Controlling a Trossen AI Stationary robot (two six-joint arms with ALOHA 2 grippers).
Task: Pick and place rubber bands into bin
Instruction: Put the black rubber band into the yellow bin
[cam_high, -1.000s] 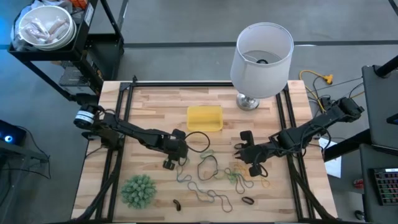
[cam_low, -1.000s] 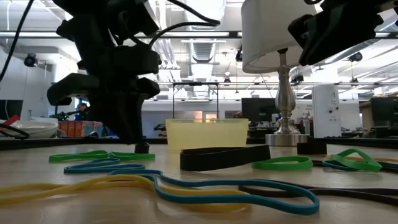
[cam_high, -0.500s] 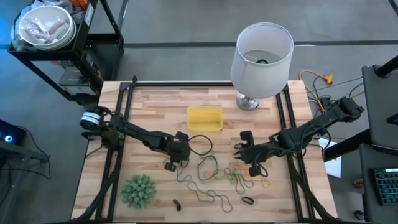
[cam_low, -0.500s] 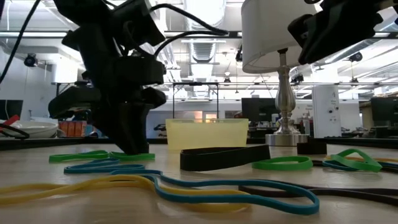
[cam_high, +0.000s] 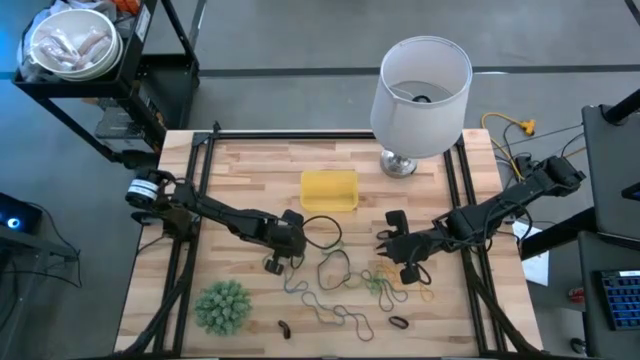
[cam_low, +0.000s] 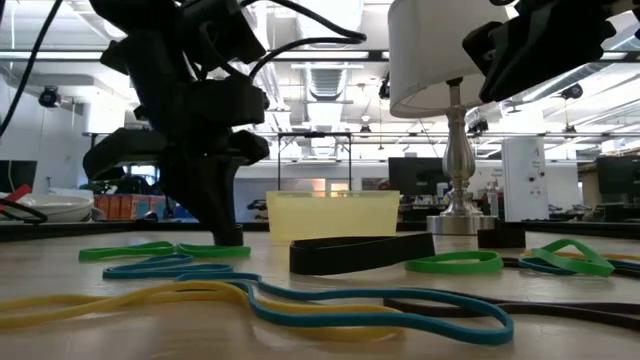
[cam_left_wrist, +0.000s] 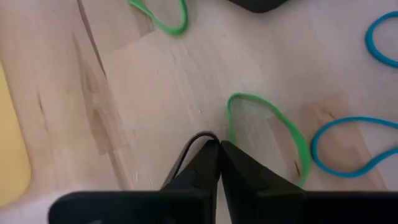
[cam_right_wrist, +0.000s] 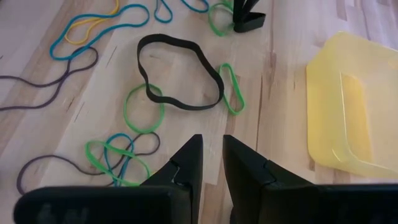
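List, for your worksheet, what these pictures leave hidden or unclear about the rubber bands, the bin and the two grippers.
- Left gripper: left wrist view shows it shut on a thin dark band; part of the band is hidden.
- Bin: low view shows only its wall; the high view is too small to show contents.
- Right gripper: low view cuts it off at the top edge.
- Small dark bands: high view, too small to describe.

You have bare table (cam_high: 250, 180) left of the bin (cam_high: 329, 190). The lamp (cam_high: 421, 85) blocks the far right corner. The left gripper (cam_high: 293, 252) and right gripper (cam_high: 391, 238) flank the rubber bands (cam_high: 340, 275); the spiky green plant (cam_high: 222, 305) crowds the near left.
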